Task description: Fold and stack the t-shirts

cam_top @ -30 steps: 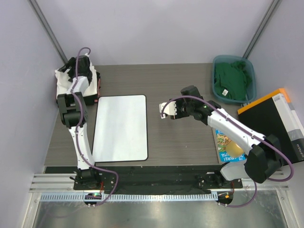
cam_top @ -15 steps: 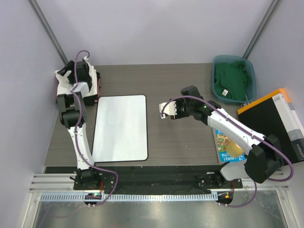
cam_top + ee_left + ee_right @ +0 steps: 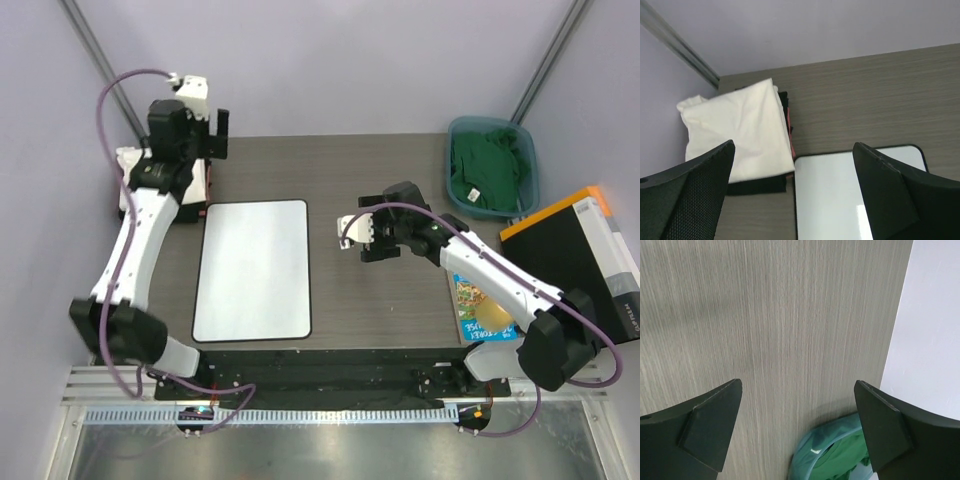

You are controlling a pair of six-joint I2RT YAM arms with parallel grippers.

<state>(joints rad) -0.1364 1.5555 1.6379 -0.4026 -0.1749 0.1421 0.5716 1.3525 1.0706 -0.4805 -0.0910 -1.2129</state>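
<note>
Our left fingers (image 3: 685, 200) are spread wide with nothing between them, held above the table (image 3: 865, 95). Between their tips lies one end of a flat white board (image 3: 830, 200) with a black rim. Farther out, on the left finger's side, a folded white t-shirt (image 3: 740, 135) tops a stack just beside the board. Black t-shirts (image 3: 757, 186) and a pinkish-red t-shirt (image 3: 790, 135) show at its edges underneath. Our right fingers (image 3: 705, 430) are also wide open and empty, over bare table. Seen between them and well apart from them, a green t-shirt (image 3: 840, 462) lies crumpled in a teal bin (image 3: 802, 462) by the wall.
</note>
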